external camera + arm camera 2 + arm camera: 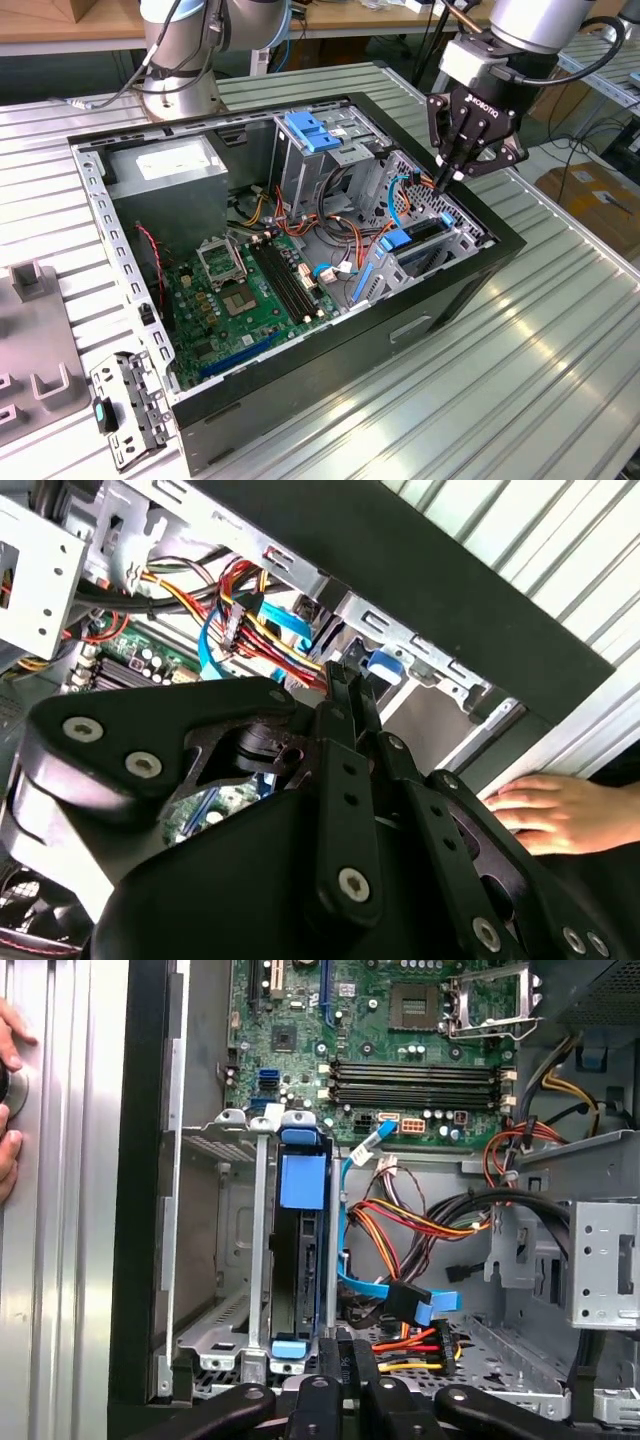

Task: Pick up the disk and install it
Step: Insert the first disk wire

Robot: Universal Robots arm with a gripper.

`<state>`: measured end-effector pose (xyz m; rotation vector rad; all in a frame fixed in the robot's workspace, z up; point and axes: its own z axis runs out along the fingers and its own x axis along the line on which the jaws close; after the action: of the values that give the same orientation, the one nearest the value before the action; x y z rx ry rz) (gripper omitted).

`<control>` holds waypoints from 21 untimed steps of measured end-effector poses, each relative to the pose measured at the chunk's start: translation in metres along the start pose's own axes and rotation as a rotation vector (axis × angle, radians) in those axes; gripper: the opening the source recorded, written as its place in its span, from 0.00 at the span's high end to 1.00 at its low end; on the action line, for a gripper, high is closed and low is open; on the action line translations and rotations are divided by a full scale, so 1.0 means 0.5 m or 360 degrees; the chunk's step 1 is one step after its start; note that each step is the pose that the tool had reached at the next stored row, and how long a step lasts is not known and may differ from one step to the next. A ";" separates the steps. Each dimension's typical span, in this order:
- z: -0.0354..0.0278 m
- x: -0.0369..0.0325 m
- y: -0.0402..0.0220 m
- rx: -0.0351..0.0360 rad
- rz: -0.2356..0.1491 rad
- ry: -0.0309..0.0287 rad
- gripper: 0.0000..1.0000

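The disk (303,1272) stands edge-on in a blue-tabbed carrier inside the metal drive cage (215,1260) at the case's corner. In the exterior view it is the dark slab (424,232) behind a blue tab, on the exterior view's right. My gripper (446,181) hangs just above that cage. Its fingers are nearly shut, most likely on something thin. In both wrist views the black fingertips (345,1358) (345,680) are nearly together, beside the red, yellow and orange cable bundle (410,1345) and apart from the disk.
The open computer case (300,400) holds a green motherboard (240,290), a grey power-supply box (165,170) and an upper bay with a blue latch (315,133). A person's hand (550,810) rests on the table by the case wall. Grey fixtures (30,340) and a bracket (125,410) lie on the exterior view's left.
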<state>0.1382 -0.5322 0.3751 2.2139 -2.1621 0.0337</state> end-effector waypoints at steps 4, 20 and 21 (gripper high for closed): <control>0.000 0.000 0.003 0.0000 0.0000 0.00002 0.84; 0.015 0.020 0.020 0.0005 0.0000 -0.00029 0.84; 0.017 0.021 0.024 0.0005 0.0001 -0.00028 0.84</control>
<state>0.1265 -0.5432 0.3672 2.2162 -2.1648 0.0353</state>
